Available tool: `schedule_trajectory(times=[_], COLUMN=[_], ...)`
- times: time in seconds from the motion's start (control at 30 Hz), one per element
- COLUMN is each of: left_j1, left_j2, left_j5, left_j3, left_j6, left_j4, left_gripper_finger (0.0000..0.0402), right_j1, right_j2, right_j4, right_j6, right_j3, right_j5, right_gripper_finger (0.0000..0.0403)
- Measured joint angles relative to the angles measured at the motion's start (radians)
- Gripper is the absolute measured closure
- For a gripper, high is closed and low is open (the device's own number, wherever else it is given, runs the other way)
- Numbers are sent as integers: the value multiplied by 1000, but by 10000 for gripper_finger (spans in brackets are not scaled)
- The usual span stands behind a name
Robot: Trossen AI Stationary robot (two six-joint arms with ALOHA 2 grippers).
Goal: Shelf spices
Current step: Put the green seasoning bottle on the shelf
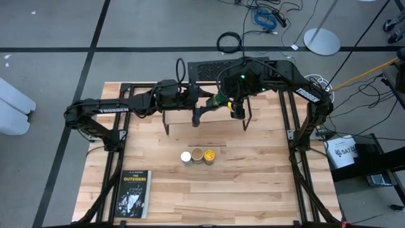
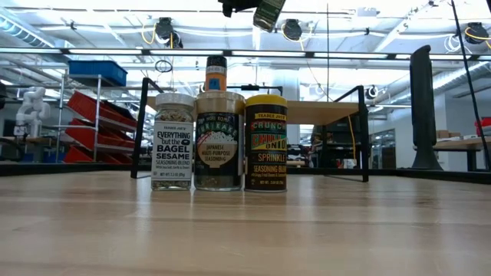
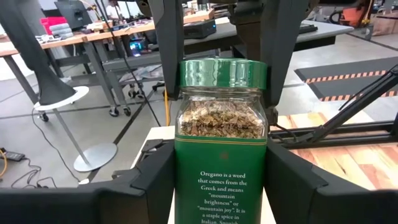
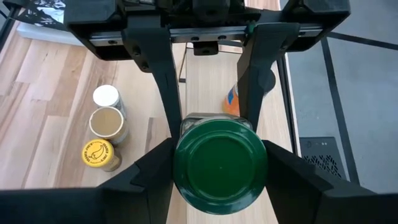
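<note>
- The green-lidded oregano jar (image 3: 221,143) hangs in the air above the shelf (image 1: 205,120), at the table's far middle; both grippers meet on it.
- The right gripper (image 4: 219,160) clamps the jar just under its lid, fingers on both sides.
- The left gripper (image 3: 221,171) brackets the jar's lower body; I cannot tell whether its fingers (image 3: 163,177) press the glass.
- Only the left wrist view reads the oregano label.
- The right wrist view and the low view show the orange-bodied jar (image 4: 232,101) on the shelf plank.
- White-lidded jar (image 1: 186,157), tan-lidded jar (image 1: 197,155) and yellow-lidded jar (image 1: 209,154) stand touching in a row at mid-table.
- The low view reads their labels, the bagel sesame blend on the left.
- A book, "The Outsiders" (image 1: 134,193), lies near the table's (image 1: 253,183) near-left corner.
</note>
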Motion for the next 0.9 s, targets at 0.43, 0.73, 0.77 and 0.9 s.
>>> schedule_trajectory(times=[0.43, 0.73, 0.77, 0.9], left_j1=[1, 1, 1, 8], left_j2=[0, 0, 0, 0], left_j5=[7, 7, 7, 9], left_j3=[0, 0, 0, 0], left_j6=[15, 15, 15, -7], left_j4=[3, 2, 3, 4], left_gripper_finger=[195, 195, 195, 195], right_j1=[0, -1, -1, -1], right_j2=[0, -17, -23, -62], right_j4=[39, 90, 98, 148], right_j6=[-1, -36, -43, -61], right_j3=[0, 2, 3, 3], right_j5=[24, 55, 56, 69], right_gripper_finger=[165, 85, 81, 74])
